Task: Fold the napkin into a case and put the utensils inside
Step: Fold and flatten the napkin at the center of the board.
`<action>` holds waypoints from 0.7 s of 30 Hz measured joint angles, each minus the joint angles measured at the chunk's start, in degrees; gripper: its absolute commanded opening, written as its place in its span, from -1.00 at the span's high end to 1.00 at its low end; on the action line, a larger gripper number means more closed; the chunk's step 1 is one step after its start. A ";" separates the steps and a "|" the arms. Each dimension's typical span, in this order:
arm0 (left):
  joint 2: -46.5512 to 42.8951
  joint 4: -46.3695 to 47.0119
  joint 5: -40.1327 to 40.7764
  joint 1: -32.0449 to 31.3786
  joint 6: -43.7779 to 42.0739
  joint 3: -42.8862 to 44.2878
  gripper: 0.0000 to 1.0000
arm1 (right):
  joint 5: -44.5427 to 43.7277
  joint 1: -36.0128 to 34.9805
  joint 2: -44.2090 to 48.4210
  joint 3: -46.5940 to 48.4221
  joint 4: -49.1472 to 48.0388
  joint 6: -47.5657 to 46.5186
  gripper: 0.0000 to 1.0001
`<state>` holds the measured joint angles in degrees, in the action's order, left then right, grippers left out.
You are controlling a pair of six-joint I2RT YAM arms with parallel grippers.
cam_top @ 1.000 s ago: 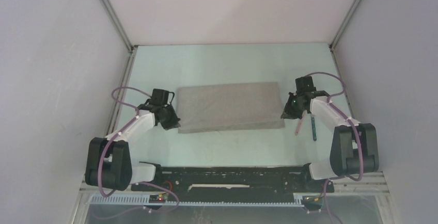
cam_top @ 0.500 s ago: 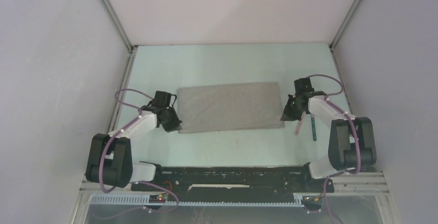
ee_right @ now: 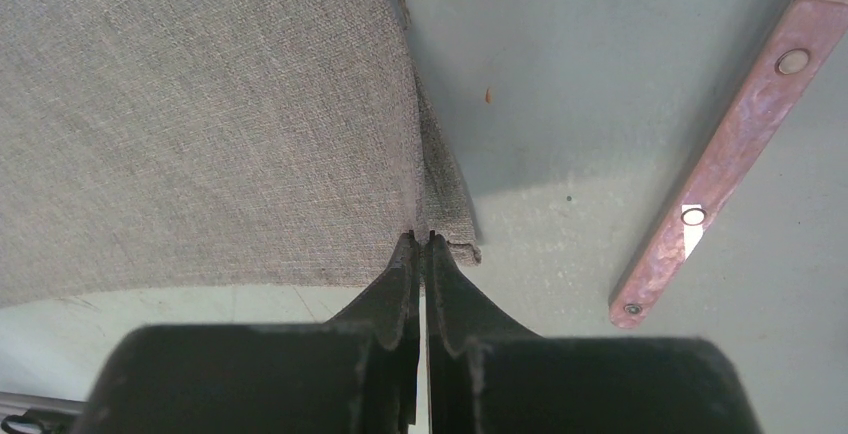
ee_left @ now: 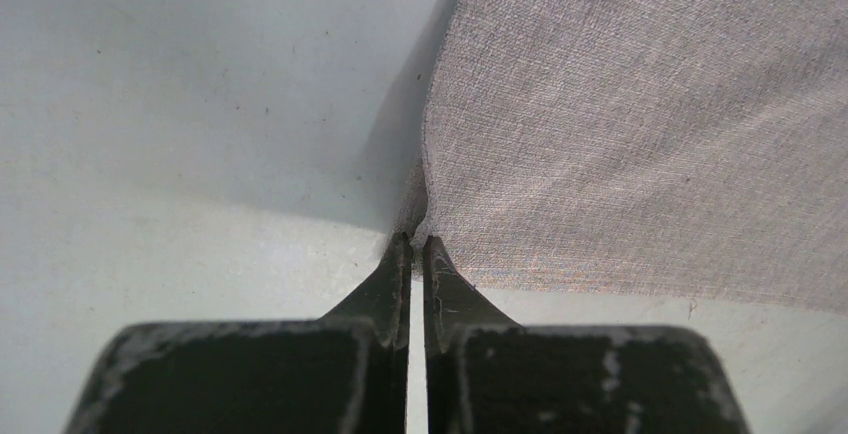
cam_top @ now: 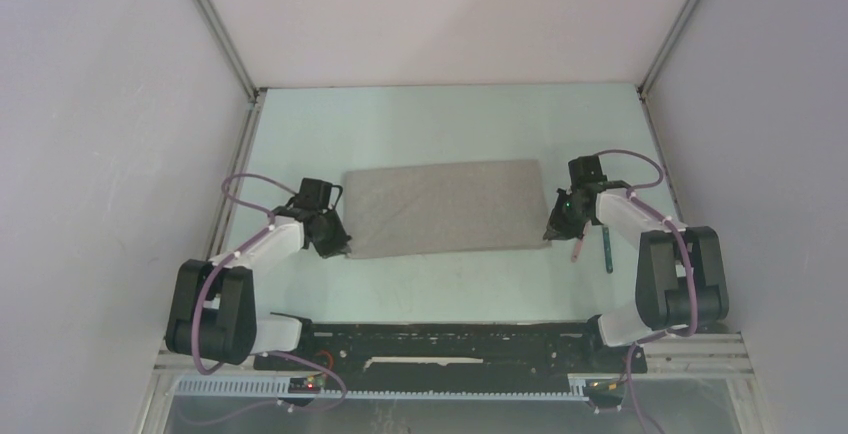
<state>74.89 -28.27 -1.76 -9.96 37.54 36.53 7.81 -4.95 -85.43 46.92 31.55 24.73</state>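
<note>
The taupe-grey napkin [cam_top: 445, 209] lies mid-table as a wide folded rectangle. My left gripper [cam_top: 338, 242] is shut on its near left corner; in the left wrist view the tips [ee_left: 417, 239] pinch the cloth edge of the napkin [ee_left: 640, 134]. My right gripper [cam_top: 552, 230] is shut on the near right corner, its tips [ee_right: 421, 234] closed on the hem of the napkin [ee_right: 200, 124]. Two utensils lie right of the cloth: a pink handle [cam_top: 578, 246], whose pink handle [ee_right: 730, 154] also shows in the right wrist view, and a dark teal handle [cam_top: 607, 249].
White enclosure walls stand at the left, right and back of the pale table [cam_top: 440, 124]. A black rail [cam_top: 450, 339] runs along the near edge between the arm bases.
Both grippers have drawn the near edge of the napkin's upper layer slightly toward the arm bases and down; the cloth now lies flatter. The utensils have not moved.
</note>
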 measured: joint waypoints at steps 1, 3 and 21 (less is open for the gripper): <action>0.00 0.04 0.00 0.00 0.00 -0.11 1.00 | -0.02 0.00 -0.02 -0.13 -0.09 0.00 1.00; 0.00 0.09 -0.02 -0.02 0.00 -0.39 1.00 | -0.02 0.00 -0.20 -0.17 -0.11 0.00 1.00; -0.72 0.72 -0.04 -0.04 0.04 -1.18 1.00 | -0.28 0.00 -0.90 -0.17 -0.57 0.02 1.00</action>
<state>74.17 -27.55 -1.80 -10.00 37.58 35.35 7.53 -4.95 -86.32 46.74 30.98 24.75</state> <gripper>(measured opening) 0.015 0.009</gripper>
